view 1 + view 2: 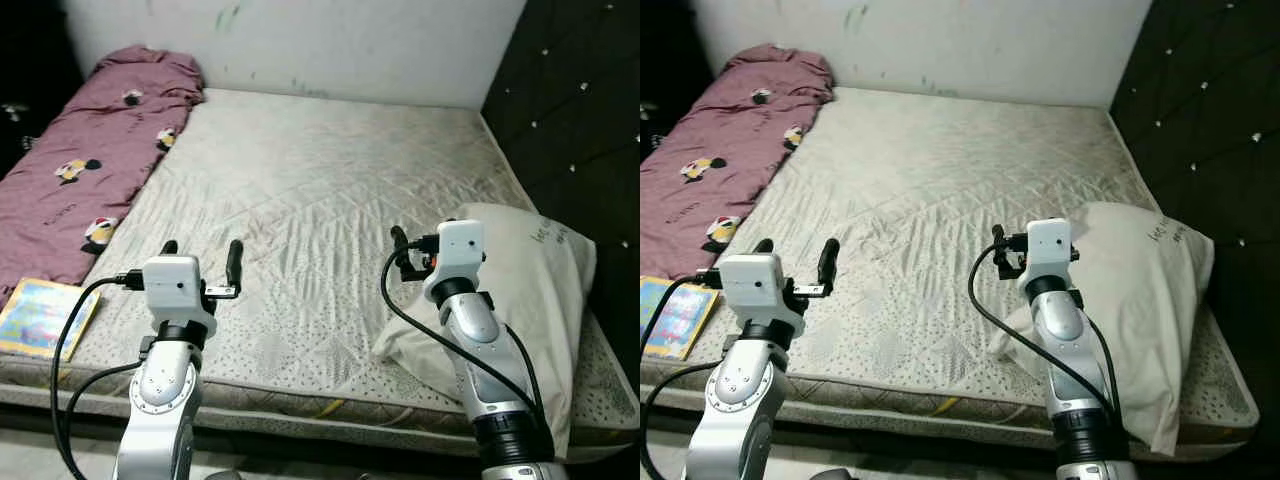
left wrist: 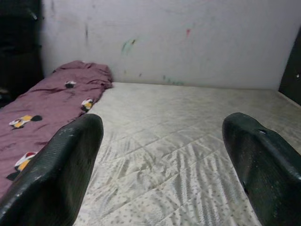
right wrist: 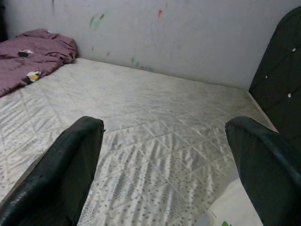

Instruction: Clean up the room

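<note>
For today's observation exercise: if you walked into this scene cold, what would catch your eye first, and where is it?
The bare quilted mattress takes up most of the scene, with a maroon cartoon-print blanket lying along its left side. A white pillow sits at the near right corner by the dark tufted headboard, and a colourful book lies at the near left edge. The left gripper and right gripper hang open above the mattress, holding nothing.

Left gripper (image 1: 202, 253) raised forward, jaws spread wide; right gripper (image 3: 164, 165) likewise, jaws apart.
</note>
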### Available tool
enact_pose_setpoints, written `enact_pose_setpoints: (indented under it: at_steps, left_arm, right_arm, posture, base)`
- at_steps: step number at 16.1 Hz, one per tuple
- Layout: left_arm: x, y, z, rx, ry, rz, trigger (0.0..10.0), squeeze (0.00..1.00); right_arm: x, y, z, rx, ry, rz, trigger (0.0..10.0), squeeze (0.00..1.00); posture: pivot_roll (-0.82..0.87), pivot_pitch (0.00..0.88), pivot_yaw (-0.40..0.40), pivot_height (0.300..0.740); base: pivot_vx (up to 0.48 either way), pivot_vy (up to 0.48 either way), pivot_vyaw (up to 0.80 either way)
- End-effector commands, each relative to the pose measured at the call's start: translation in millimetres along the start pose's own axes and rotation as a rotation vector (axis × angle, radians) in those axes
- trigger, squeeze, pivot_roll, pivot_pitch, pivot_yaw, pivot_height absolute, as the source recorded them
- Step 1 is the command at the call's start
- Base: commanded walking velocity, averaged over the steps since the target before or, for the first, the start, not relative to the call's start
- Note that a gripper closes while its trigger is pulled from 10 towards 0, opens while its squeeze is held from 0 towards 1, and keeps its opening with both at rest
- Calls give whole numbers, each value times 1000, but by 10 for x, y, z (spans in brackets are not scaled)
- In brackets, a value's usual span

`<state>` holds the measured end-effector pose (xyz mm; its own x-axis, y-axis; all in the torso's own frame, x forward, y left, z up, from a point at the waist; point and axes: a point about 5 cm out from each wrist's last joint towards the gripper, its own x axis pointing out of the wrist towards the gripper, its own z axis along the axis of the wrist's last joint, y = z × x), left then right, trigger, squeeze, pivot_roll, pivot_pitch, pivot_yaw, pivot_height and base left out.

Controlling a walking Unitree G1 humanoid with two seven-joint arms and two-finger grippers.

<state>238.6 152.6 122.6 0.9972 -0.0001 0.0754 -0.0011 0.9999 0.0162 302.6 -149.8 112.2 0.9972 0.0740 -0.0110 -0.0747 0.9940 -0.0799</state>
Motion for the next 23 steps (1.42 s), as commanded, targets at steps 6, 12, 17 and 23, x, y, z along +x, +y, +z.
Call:
enact_pose_setpoints:
  at_steps: [6, 12, 17, 23]
  left_arm:
    - [13, -28, 10, -4, 2, -26, 10000, 0]
    - [8, -29, 10, -6, 1, -27, 10000, 0]
    - [12, -23, 8, -1, 0, -23, 10000, 0]
    - [32, 18, 16, -14, -16, 33, 10000, 0]
  right_arm:
    - [9, -32, 36, -5, -10, -6, 10000, 0]
    - [11, -19, 36, -13, -11, 1, 10000, 0]
    - [22, -13, 45, -9, -17, 3, 10000, 0]
    - [28, -9, 50, -5, -22, 4, 10000, 0]
  posture:
    - [-14, 0, -51, 740]
    - [-13, 0, -53, 740]
    - [-10, 0, -55, 740]
    - [-10, 0, -55, 740]
  base:
    - [0, -265, -234]
    - [0, -326, 0]
    - [0, -322, 0]
    - [0, -354, 0]
